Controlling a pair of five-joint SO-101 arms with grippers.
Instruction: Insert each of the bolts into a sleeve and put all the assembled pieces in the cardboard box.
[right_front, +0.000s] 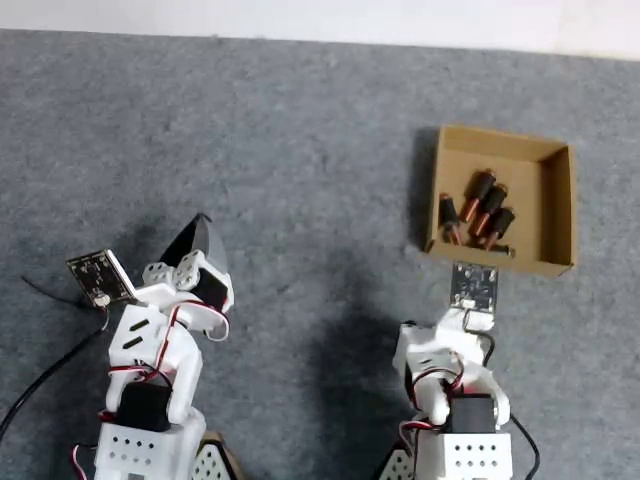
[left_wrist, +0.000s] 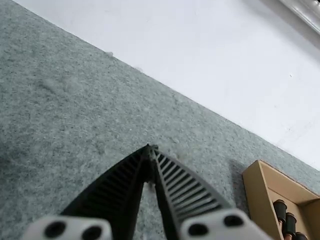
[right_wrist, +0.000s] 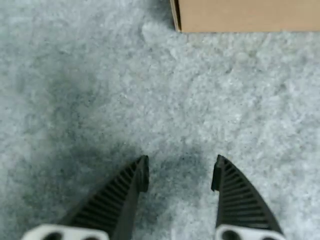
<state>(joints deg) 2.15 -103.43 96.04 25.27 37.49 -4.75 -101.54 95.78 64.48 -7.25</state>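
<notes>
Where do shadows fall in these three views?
High view: soft shadows darken the mat at mid-table and beside the box; right wrist view: a dark patch lies ahead of the open right gripper; left wrist view: shade runs along the box wall.

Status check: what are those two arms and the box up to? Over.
Left gripper shut, empty, over grey mat. Right gripper open, facing cardboard box. Only bare mat between them. Assembled pieces lying inside box.
</notes>
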